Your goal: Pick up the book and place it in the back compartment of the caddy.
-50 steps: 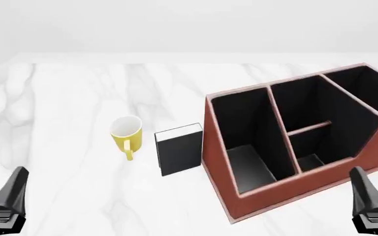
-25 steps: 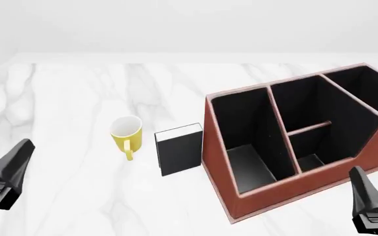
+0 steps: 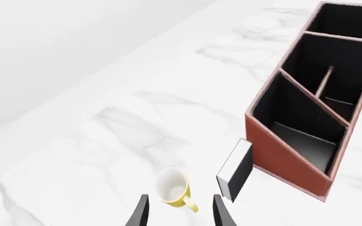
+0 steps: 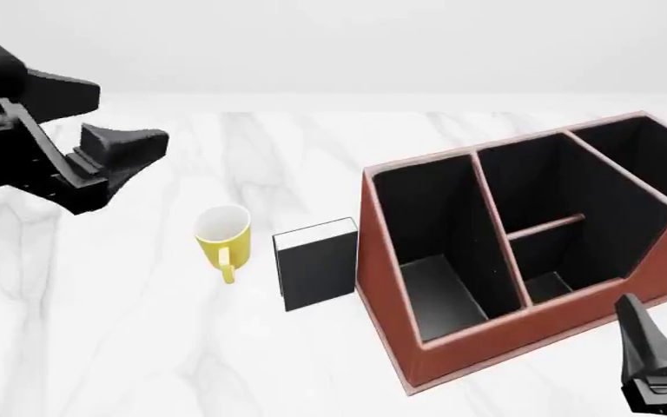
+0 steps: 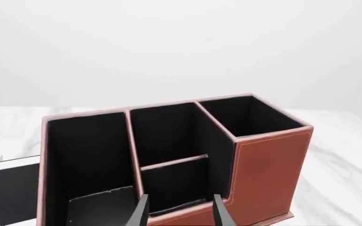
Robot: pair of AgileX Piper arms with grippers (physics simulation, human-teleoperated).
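The book (image 4: 316,271) stands upright on the worktop (image 4: 136,347) in the front view, between the yellow mug (image 4: 222,236) on its left and the caddy (image 4: 426,347) on its right, just beside the caddy's left wall and free of any grip. What has changed is the left arm: half a second ago its pincer sat low at the near-left corner, and now the left pincer (image 4: 108,139) has swung up and forward, high above the worktop and well to the left of the mug. The book, mug and caddy have not shifted. The right pincer (image 4: 658,365) stays parked at the near-right edge; whether it is open cannot be judged from here.

In the left wrist view, the left pincer's fingers (image 3: 141,214) are spread apart with nothing between them, and mug and book lie just beyond the tips.

In the right wrist view, the right pincer's fingers (image 5: 142,212) are likewise parted and empty, facing the caddy, where the back compartment (image 5: 171,136) lies beyond the short cross divider.

My reading: the approach has only begun, and the left arm needs to come down and right to reach the book.
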